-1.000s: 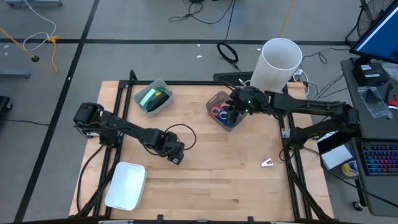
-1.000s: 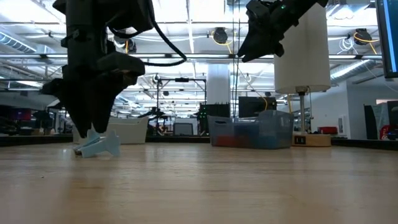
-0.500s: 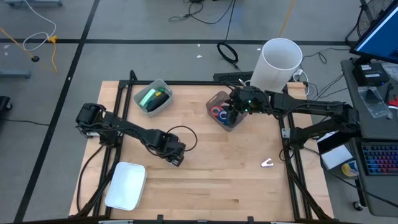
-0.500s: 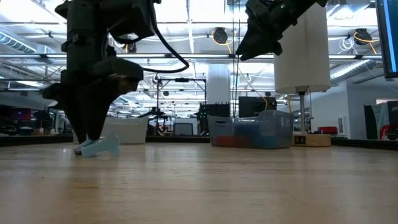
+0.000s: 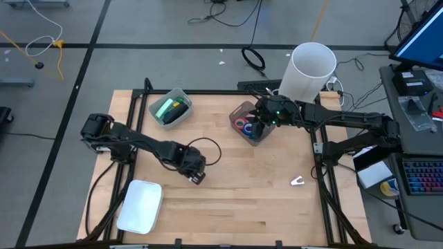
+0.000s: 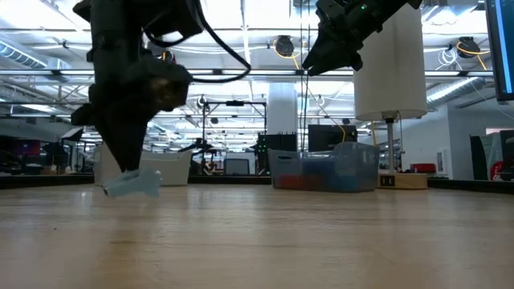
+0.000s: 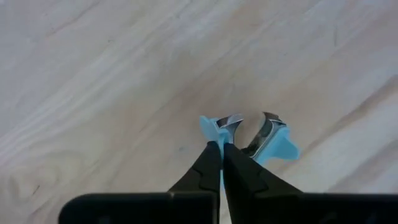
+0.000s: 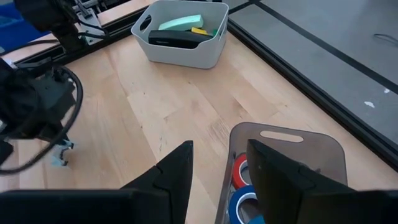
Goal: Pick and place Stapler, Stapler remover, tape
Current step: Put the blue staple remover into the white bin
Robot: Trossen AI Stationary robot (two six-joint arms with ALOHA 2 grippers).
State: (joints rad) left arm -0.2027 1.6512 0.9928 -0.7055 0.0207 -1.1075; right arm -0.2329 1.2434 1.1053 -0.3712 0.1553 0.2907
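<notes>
We've got the left gripper [image 7: 222, 148] pinching one wing of the blue remover [image 7: 249, 137] at table centre (thin grip, could twist loose), right gripper [image 8: 219, 163] spread over the tape bin [image 8: 292, 140] at one o'clock.

We read this as robotics lab or large industrial workspace. Wooden table [image 5: 228, 200] in black frame sits on grey floor with taped lines [image 5: 97, 34]. Loose cables [image 5: 252, 59] on floor at 12 o'clock; monitor [image 5: 421, 34] and keyboard [image 5: 421, 176] at 3 o'clock. Low view: high ceiling with trusses and hanging lights [image 6: 283, 46], more benches behind.
</notes>
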